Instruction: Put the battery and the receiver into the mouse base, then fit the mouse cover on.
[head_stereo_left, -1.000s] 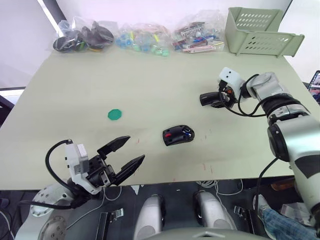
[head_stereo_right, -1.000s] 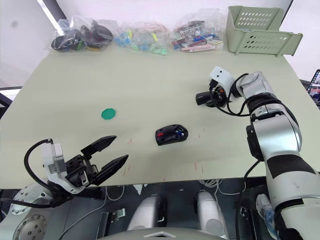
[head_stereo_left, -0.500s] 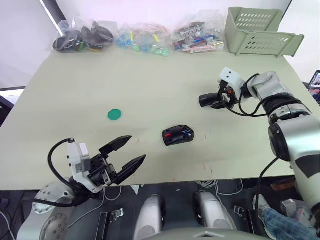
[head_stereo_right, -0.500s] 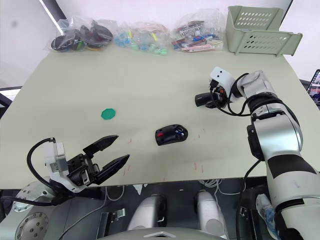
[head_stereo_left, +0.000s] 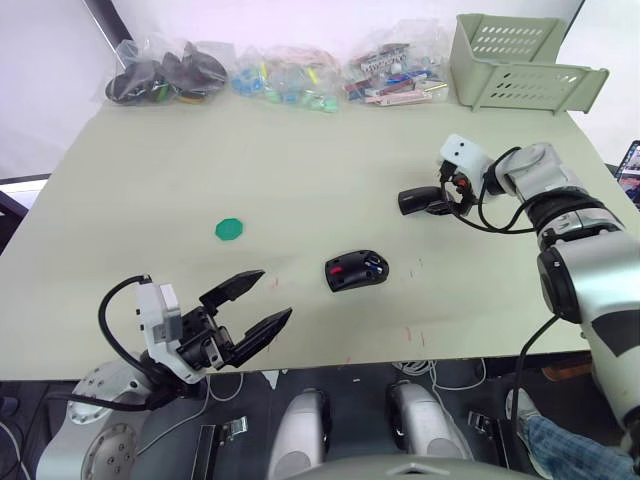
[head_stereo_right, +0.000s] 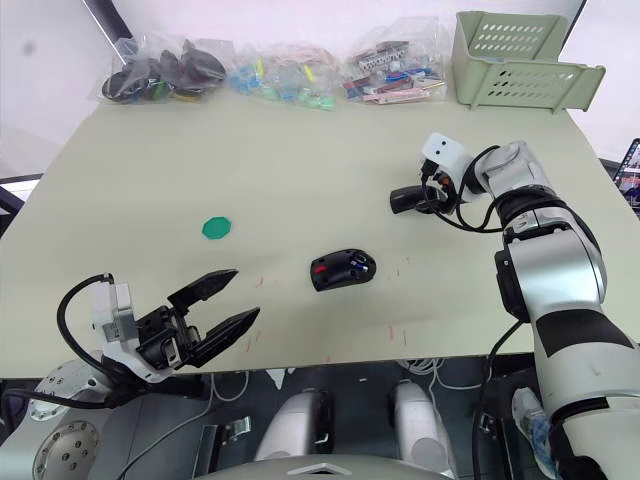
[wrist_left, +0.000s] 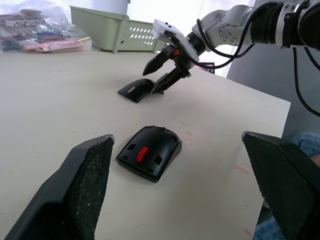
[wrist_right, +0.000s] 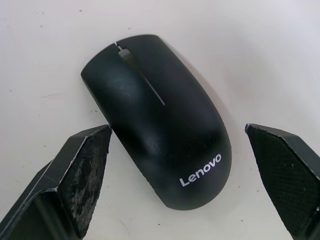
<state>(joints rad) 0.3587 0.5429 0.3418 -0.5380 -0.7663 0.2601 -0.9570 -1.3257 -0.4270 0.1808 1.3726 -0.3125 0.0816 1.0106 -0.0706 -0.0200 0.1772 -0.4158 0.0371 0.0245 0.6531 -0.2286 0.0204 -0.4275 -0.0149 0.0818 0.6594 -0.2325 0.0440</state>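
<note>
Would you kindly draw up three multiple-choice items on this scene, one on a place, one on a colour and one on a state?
1. Where does the mouse cover lie?
A. in the green basket
B. on the table, just in front of the right gripper
C. on top of the mouse base

2. What colour is the small flat disc on the table?
A. green
B. red
C. yellow

3. How do the right gripper's fingers stand in the right wrist view?
A. shut on the cover
B. shut on nothing
C. open, one on each side of the cover, not touching it

Answers:
1 B, as the cover rests on the table apart from the mouse base.
2 A, as the disc shows green in both eye views.
3 C, as bare table shows between each finger and the cover.
</note>
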